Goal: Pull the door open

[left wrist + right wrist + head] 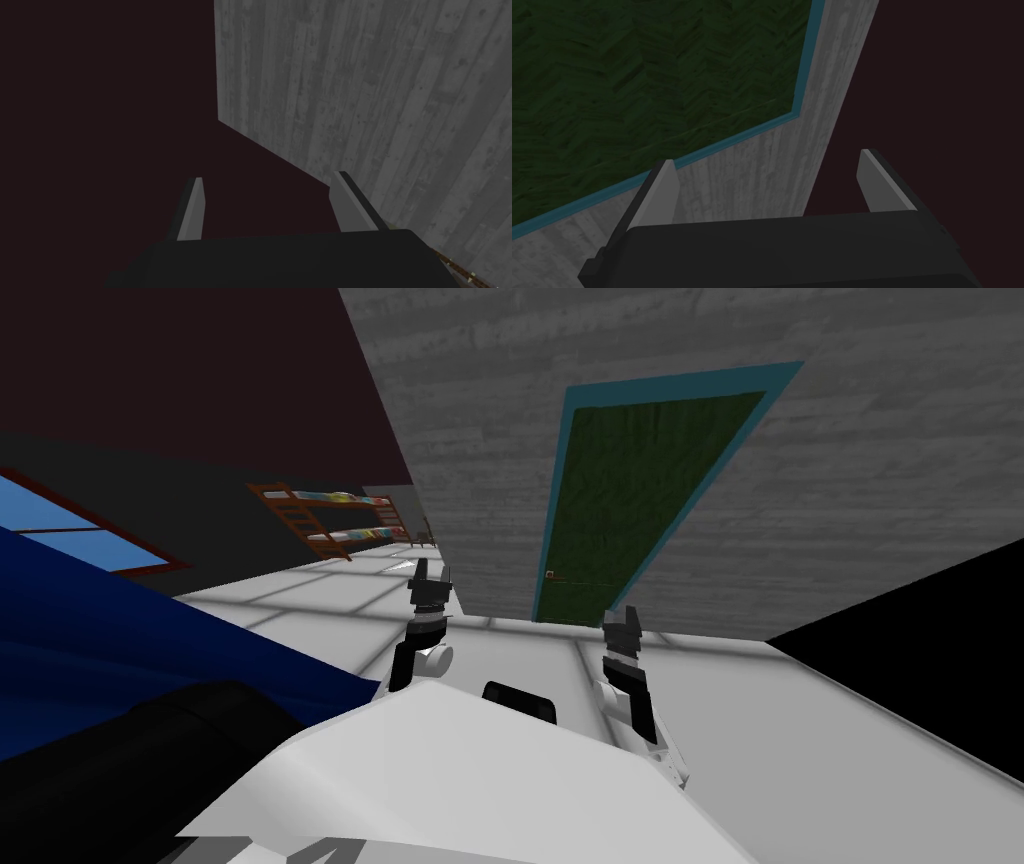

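Note:
A dark green door point(640, 488) in a teal frame point(560, 498) stands shut in the grey plank wall ahead. Its small handle point(551, 576) sits low on the left edge. My right gripper point(621, 617) hangs open just below and right of the door's foot, some way short of it. In the right wrist view its fingers point(662, 192) point up at the green door point(637, 85) and the teal frame point(804, 60), nothing between them. My left gripper point(431, 571) is open too, held left of the door, well away from the handle, with its fingers point(192, 210) empty.
Pale tiled floor point(720, 688) stretches between me and the door. A wooden bunk bed point(335, 520) stands far back left. A blue surface point(120, 628) lies close on my left, and a black area point(920, 628) opens at the right.

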### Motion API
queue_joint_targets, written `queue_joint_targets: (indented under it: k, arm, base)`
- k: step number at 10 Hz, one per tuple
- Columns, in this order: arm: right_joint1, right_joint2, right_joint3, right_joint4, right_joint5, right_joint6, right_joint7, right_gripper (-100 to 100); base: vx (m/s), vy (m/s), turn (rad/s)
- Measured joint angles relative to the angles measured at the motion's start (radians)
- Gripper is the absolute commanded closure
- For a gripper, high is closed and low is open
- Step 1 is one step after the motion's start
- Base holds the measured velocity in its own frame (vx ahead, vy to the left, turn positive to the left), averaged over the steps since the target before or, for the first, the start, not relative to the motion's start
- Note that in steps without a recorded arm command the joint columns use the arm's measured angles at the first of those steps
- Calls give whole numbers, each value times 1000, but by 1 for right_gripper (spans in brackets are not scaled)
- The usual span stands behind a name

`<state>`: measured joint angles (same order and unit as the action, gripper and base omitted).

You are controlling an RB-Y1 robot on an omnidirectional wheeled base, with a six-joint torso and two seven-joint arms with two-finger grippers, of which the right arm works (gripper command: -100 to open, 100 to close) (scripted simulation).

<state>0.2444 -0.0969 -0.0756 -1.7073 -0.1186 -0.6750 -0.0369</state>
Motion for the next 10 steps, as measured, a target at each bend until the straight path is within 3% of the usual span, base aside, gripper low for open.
queue_joint_targets:
  k: [6, 10]
  arm:
    - [-68, -12, -20, 188, -12, -20, 9, -100]
    - [-93, -14, -28, 274, -17, -27, 14, -100]
  base:
    - [93, -22, 118]
    - [77, -26, 93]
